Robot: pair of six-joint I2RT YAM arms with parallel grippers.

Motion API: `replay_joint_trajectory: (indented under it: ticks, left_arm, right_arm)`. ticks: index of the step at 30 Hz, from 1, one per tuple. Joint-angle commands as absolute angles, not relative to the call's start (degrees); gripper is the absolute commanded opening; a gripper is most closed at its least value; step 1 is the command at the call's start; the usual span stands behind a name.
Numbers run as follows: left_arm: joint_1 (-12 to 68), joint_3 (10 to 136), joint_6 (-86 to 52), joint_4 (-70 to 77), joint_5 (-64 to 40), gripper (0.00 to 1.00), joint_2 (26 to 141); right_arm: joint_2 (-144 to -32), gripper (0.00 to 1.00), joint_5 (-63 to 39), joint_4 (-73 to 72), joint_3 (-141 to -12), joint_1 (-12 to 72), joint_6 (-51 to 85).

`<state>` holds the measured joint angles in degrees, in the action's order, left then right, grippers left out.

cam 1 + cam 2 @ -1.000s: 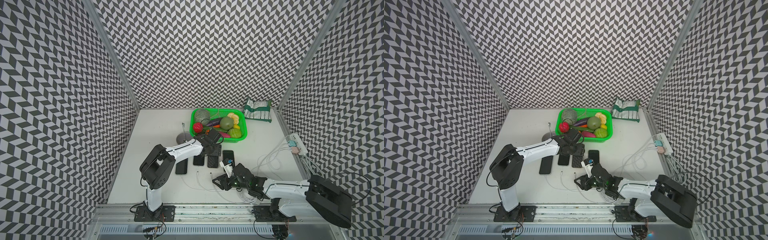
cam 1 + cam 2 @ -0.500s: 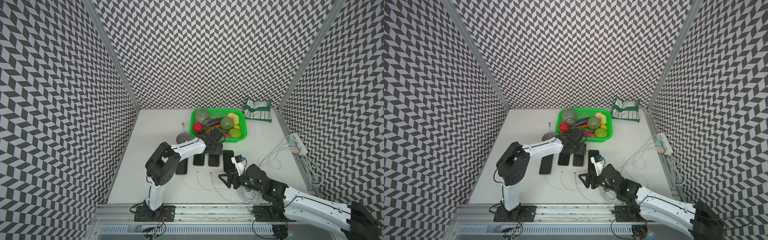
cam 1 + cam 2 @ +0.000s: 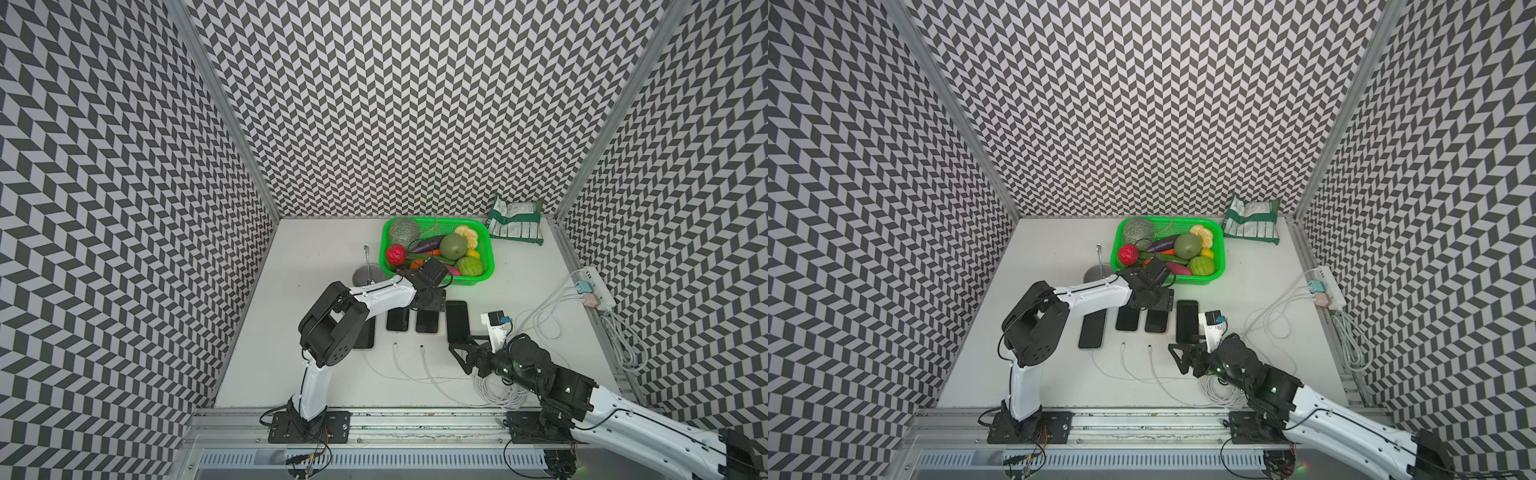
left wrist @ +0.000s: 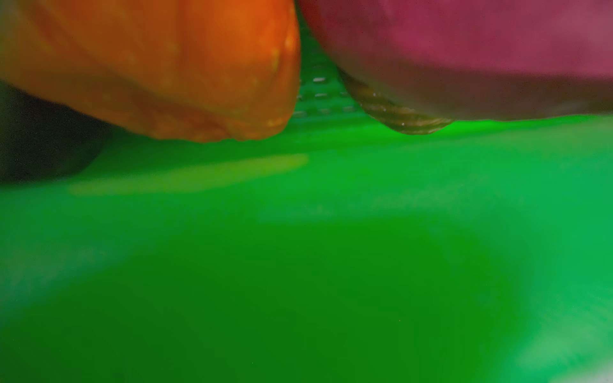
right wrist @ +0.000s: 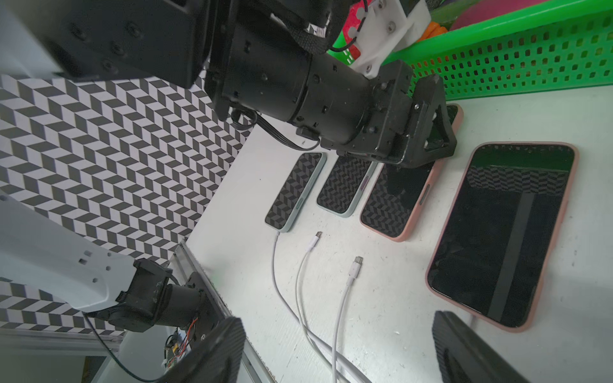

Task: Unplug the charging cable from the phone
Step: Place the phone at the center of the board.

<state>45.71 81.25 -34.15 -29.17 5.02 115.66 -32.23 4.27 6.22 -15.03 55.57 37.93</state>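
Observation:
Several dark phones lie in a row in both top views. The leftmost phone has a white charging cable plugged into its near end. Two more cables lie loose with free plugs. My left gripper is mostly open, low around the far end of the pink-cased third phone. My right gripper is open just off the near end of the big rightmost phone. A bit of white cable shows there beside one finger. The left wrist view shows only blurred basket and vegetables.
A green basket of toy vegetables stands right behind the phones. A snack pack lies at the back right. A power strip with chargers sits on the right edge. Coiled white cable lies under my right arm. A grey round bowl is behind the left arm.
My right gripper has opened wide and shifted right to the near end of the rightmost phone, its arm stretching out. The left gripper has stayed mostly open around the third phone.

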Motion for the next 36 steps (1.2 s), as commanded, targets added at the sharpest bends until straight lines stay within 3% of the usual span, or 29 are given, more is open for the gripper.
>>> replay_joint_trajectory:
  ticks: [1,8,13,36]
  left_arm:
    - [45.71,82.27,-34.01,-28.39,6.02,0.55,116.91]
    - [45.79,80.74,-34.63,-27.04,5.54,0.84,116.73]
    - [45.77,80.03,-34.91,-26.68,5.87,0.99,116.06]
    - [53.47,85.56,-35.51,-29.06,7.03,1.0,114.45]
  right_arm:
    - [-31.99,0.91,5.58,5.69,-14.46,55.26,37.79]
    - [-31.69,0.92,6.42,6.58,-14.24,54.89,38.1]
    - [-31.56,0.92,6.98,7.3,-14.32,54.37,38.07]
    - [-35.48,0.95,7.6,8.61,-15.29,48.8,38.94]
